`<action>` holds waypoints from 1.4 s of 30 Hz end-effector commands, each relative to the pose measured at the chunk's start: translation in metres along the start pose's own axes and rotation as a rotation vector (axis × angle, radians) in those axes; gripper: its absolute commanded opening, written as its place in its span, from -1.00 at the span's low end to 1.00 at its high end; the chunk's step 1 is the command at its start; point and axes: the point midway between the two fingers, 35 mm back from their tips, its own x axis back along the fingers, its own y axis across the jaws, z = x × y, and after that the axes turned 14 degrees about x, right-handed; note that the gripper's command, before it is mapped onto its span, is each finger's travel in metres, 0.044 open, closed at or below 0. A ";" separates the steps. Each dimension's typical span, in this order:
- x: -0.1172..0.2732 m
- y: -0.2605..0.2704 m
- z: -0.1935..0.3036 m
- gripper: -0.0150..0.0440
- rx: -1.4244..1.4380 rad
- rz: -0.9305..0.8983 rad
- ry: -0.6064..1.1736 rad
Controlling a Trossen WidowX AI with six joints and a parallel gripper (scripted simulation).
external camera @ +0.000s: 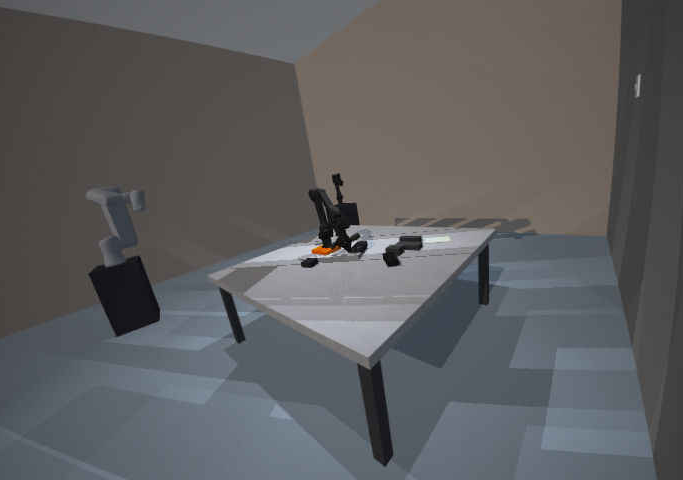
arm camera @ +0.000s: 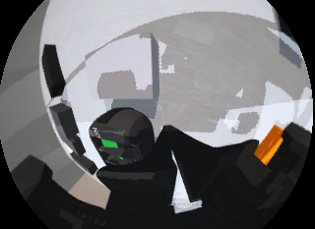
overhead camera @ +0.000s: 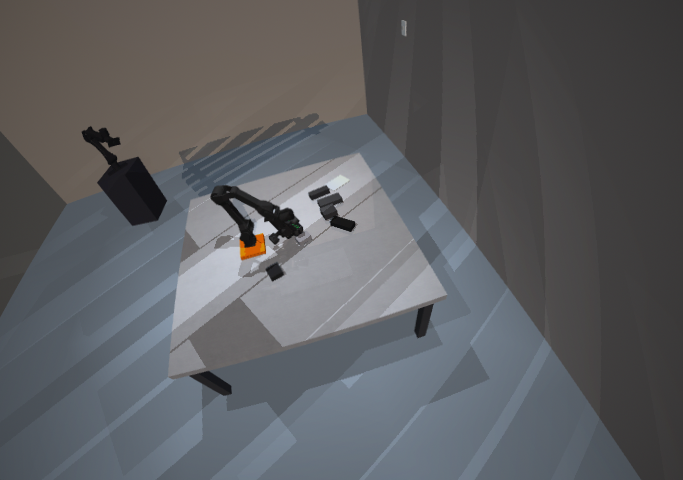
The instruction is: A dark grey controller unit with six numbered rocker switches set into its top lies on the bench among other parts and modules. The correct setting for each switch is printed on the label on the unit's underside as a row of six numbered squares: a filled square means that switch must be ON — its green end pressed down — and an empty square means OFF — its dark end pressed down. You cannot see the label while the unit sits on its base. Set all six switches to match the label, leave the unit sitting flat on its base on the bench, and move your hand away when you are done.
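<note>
The dark grey controller unit (overhead camera: pixel 299 228) (external camera: pixel 360 247) (arm camera: pixel 129 128) is close beside my gripper, just in front of the arm's base. In the wrist view its switch side shows, with a bright green switch end at its left and a smaller green patch lower down. Part of a printed marking shows at its left edge. Its lower part is hidden behind my dark gripper parts, so the full row of six switches cannot be read. Its underside label is not in view, and whether it lies quite flat is unclear. My gripper (arm camera: pixel 167 129) is shut and empty, its tips beside the unit.
A pale grey block (arm camera: pixel 120 62) lies just beyond the unit. Several dark modules (overhead camera: pixel 343 223) (external camera: pixel 391 259) (arm camera: pixel 53 72) and a pale card (overhead camera: pixel 339 181) (external camera: pixel 437 240) lie farther along the bench. Another dark part (overhead camera: pixel 275 271) (external camera: pixel 309 262) lies near my orange base (overhead camera: pixel 252 249) (external camera: pixel 324 250) (arm camera: pixel 270 144).
</note>
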 end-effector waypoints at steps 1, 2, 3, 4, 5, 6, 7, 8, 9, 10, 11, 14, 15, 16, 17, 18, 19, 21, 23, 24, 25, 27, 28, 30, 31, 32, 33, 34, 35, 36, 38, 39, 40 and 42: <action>0.001 0.004 -0.003 -0.49 -0.004 -0.004 -0.011; 0.001 0.004 -0.004 -0.49 -0.004 -0.004 -0.011; 0.001 0.004 -0.004 -0.49 -0.004 -0.005 -0.011; 0.001 0.005 -0.004 -0.49 -0.004 -0.005 -0.011; 0.001 0.005 -0.004 -0.49 -0.004 -0.005 -0.011; 0.001 0.005 -0.004 -0.49 -0.004 -0.005 -0.011; 0.000 0.006 -0.004 -0.49 -0.004 -0.005 -0.011; 0.000 0.006 -0.004 -0.49 -0.004 -0.005 -0.011; 0.000 0.007 -0.004 -0.49 -0.004 -0.005 -0.011; 0.000 0.007 -0.004 -0.49 -0.004 -0.005 -0.011; 0.000 0.007 -0.004 -0.49 -0.004 -0.005 -0.011; 0.000 0.008 -0.004 -0.49 -0.004 -0.005 -0.011; 0.000 0.008 -0.005 -0.49 -0.004 -0.005 -0.011; 0.000 0.008 -0.005 -0.49 -0.004 -0.005 -0.011; 0.000 0.008 -0.005 -0.49 -0.004 -0.005 -0.011; 0.000 0.009 -0.005 -0.49 -0.004 -0.005 -0.011; -0.001 0.009 -0.005 -0.49 -0.004 -0.005 -0.011; -0.001 0.011 -0.006 -0.49 -0.004 -0.005 -0.011; -0.001 0.013 -0.006 -0.49 -0.004 -0.005 -0.011; -0.002 0.014 -0.007 -0.49 -0.004 -0.005 -0.011; -0.002 0.015 -0.007 -0.49 -0.004 -0.005 -0.011; -0.002 0.018 -0.008 -0.49 -0.004 -0.006 -0.011; -0.003 0.019 -0.008 -0.49 -0.004 -0.006 -0.011; -0.003 0.021 -0.009 -0.49 -0.004 -0.006 -0.011; -0.004 0.023 -0.009 -0.49 -0.004 -0.006 -0.011; -0.004 0.024 -0.010 -0.49 -0.004 -0.006 -0.011; -0.004 0.025 -0.010 -0.49 -0.004 -0.006 -0.011; -0.005 0.026 -0.010 -0.49 -0.004 -0.006 -0.011; -0.005 0.027 -0.011 -0.49 -0.004 -0.006 -0.011; -0.005 0.028 -0.011 -0.49 -0.004 -0.006 -0.011; 0.001 0.019 -0.008 -0.49 -0.005 0.009 -0.004; 0.012 0.018 -0.008 -0.49 -0.005 0.007 -0.005; 0.024 0.016 -0.008 -0.49 -0.004 0.004 -0.007; 0.047 0.011 -0.005 -0.49 -0.003 -0.002 -0.010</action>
